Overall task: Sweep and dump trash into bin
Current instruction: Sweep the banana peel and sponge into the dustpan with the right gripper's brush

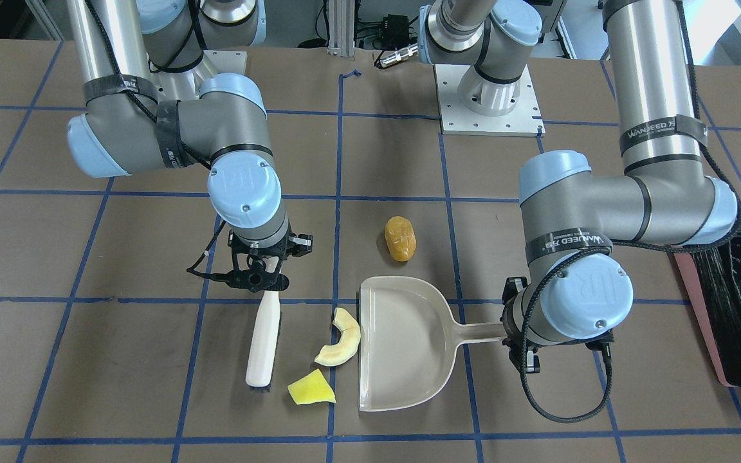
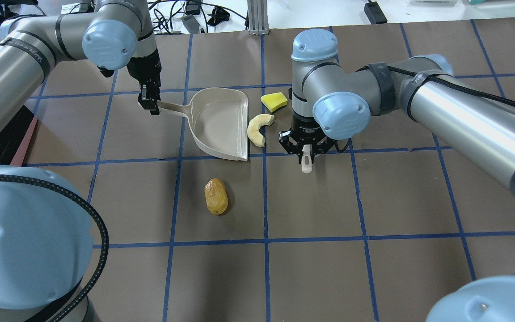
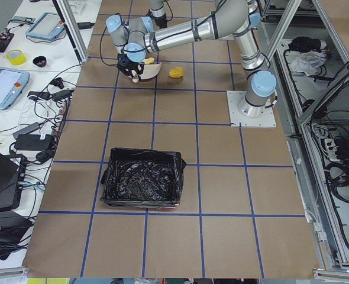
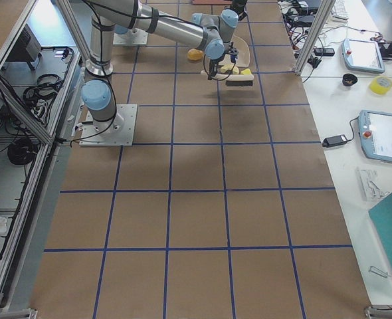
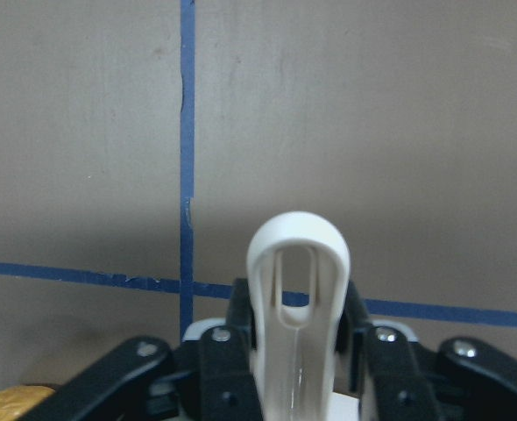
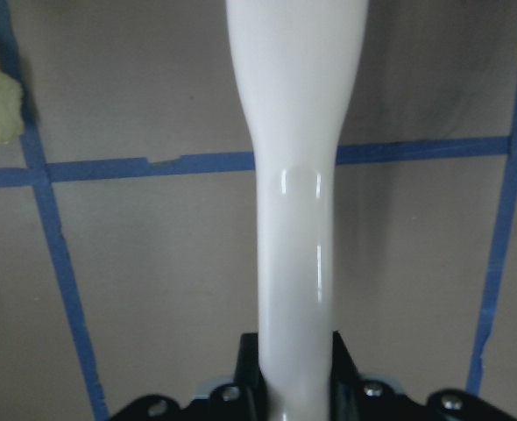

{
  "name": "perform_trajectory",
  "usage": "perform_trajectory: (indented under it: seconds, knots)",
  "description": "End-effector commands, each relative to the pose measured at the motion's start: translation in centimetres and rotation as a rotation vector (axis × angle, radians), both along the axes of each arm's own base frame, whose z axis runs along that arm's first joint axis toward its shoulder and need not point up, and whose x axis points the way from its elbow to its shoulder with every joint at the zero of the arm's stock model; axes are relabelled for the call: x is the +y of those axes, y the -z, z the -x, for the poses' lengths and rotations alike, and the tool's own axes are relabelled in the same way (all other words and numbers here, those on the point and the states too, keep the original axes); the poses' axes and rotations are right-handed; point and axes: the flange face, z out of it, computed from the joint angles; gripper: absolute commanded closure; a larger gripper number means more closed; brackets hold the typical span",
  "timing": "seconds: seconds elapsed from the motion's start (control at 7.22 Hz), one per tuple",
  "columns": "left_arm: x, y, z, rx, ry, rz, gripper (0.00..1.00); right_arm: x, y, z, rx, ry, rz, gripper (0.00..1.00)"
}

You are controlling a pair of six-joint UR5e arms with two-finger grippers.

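Right tool [image 1: 261,275] clamping the brush [image 1: 262,344], left tool [image 2: 149,103] clamping the dustpan [image 1: 402,347] handle: hold bristles low and push the rind slice [image 1: 351,337] over the pan's lip.

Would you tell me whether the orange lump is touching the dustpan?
Apart. The overhead view shows a plain gap between the orange lump and the nearest rim of the dustpan.

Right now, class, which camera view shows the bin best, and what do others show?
Exterior left: the bin shows whole, open-topped, black-lined. Front-facing clips it at its right edge; overhead catches a sliver at its left edge. Exterior right and wrist views miss it.
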Motion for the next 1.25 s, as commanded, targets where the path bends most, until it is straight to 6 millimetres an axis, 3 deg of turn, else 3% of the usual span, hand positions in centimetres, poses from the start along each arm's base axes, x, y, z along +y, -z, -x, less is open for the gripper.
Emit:
perform_trajectory:
  seconds: [0.0,0.42,0.69,0.97,1.11]
  knots:
    - [-1.1,-1.5,0.2,0.023,-0.044,0.118,1.0,0.6,0.8,-2.6,-0.018,-0.001,0.009,0.94]
    - [-1.3,1.1,0.2,0.022,-0.056,0.101,1.0,0.2,2.4,-3.5,-0.028,-0.01,0.024,0.94]
    - [-0.4,2.6,0.2,0.021,-0.052,0.085,1.0,1.7,2.4,-8.2,-0.058,0.037,0.048,0.94]
    - [-0.1,2.1,0.4,0.025,-0.052,0.092,1.0,0.7,1.8,-9.8,-0.065,0.056,0.058,0.94]
    - [-0.1,2.1,0.7,0.042,-0.047,0.091,1.0,1.7,1.8,-11.2,-0.093,0.072,0.045,0.94]
